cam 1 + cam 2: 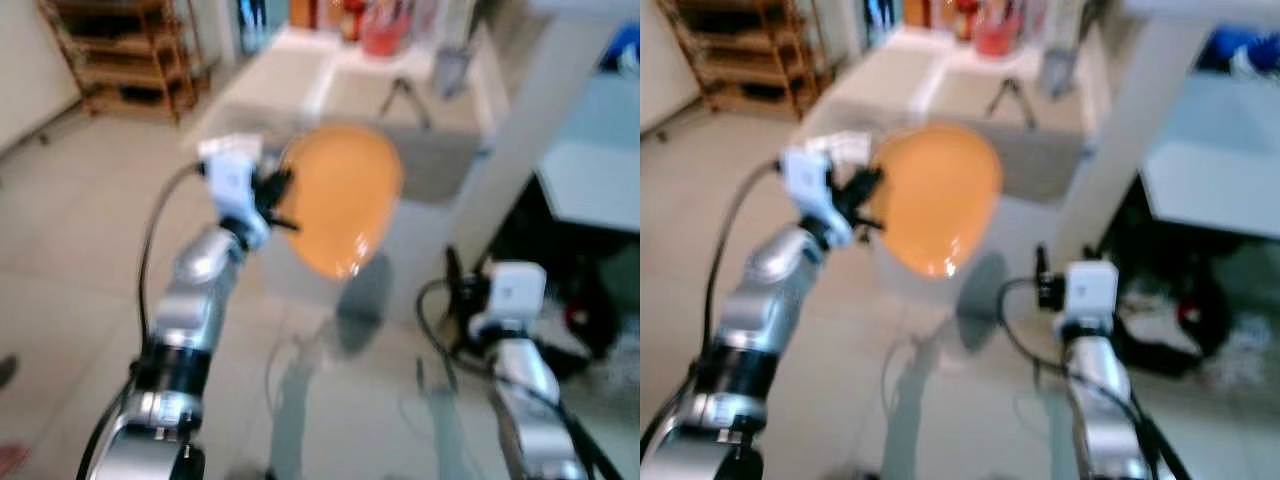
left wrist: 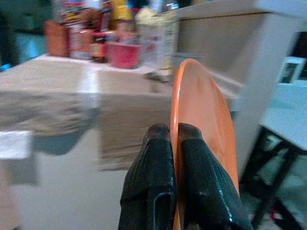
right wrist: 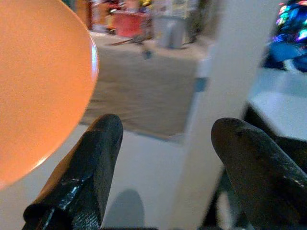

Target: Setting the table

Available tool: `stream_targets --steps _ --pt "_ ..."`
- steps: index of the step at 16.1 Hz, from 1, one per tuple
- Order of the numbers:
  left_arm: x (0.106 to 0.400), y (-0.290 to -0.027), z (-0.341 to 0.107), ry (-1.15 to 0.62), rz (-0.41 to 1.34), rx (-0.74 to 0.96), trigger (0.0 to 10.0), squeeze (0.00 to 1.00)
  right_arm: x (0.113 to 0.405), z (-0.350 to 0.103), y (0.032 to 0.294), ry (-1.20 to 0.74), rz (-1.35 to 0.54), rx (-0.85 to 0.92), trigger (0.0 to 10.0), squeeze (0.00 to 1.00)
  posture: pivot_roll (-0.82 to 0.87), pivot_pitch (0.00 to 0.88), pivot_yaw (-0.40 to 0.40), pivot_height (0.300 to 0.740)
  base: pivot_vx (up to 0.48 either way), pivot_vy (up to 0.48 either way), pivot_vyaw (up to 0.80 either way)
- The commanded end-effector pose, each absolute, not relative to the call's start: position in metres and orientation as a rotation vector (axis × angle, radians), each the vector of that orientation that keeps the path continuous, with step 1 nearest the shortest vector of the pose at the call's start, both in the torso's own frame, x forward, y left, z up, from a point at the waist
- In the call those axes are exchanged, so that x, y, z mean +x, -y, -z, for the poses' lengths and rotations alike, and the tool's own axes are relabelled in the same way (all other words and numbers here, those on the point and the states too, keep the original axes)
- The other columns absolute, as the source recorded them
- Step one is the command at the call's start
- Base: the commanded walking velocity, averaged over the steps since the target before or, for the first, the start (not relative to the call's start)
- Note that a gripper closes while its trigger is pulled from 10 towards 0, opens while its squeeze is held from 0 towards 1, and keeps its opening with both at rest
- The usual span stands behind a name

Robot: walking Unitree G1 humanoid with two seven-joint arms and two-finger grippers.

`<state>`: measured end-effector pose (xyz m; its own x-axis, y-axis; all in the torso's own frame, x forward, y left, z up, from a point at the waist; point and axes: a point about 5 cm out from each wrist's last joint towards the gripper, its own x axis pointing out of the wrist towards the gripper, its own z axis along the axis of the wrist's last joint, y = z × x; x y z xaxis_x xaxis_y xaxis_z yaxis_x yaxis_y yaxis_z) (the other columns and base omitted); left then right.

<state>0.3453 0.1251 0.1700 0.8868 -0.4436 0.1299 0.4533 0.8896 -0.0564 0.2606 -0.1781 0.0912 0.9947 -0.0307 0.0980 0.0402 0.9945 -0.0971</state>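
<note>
Left eye view: the left end effector (image 1: 283,203) is raised in front of the robot, its 2 black fingers pinched on the rim of an orange plate (image 1: 342,198), which stands on edge in the air just beyond them. Past the plate runs a long pale surface (image 1: 300,85) with a blurred cluster of red and orange containers (image 1: 372,25) at its far end. A wooden shelf rack (image 1: 125,55) stands well off to the left end effector's outer side, on a light tiled floor (image 1: 70,230). The right end effector (image 1: 455,275) hangs lower, near a white post (image 1: 540,130).

Left wrist view: the 2 fingers (image 2: 151,177) clamp the plate's (image 2: 204,120) edge between them, the plate seen edge-on; the surface (image 2: 72,76) and its containers (image 2: 122,52) lie ahead.

Right wrist view: the right end effector's (image 3: 165,167) 2 fingers are spread wide with nothing between them; the plate (image 3: 41,91) sits beside one finger (image 3: 81,177), apart from it, and the post (image 3: 225,72) is straight ahead.
</note>
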Motion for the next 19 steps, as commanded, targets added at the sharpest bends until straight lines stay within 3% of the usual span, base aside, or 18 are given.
stream_targets --steps 1,19 --pt "0.348 -0.135 -0.177 0.148 0.433 -0.057 0.0 0.0 0.259 -0.091 0.173 0.095 0.019 -0.091 10.0 0.0 0.0 0.0 0.009 0.74 0.0 -0.48 0.0" --pt "0.348 -0.132 -0.161 0.117 0.4 -0.013 0.0 0.0 0.256 -0.088 0.171 0.088 0.022 -0.085 10.0 0.0 -0.01 0.0 0.028 0.74 0.0 -0.462 0.0"
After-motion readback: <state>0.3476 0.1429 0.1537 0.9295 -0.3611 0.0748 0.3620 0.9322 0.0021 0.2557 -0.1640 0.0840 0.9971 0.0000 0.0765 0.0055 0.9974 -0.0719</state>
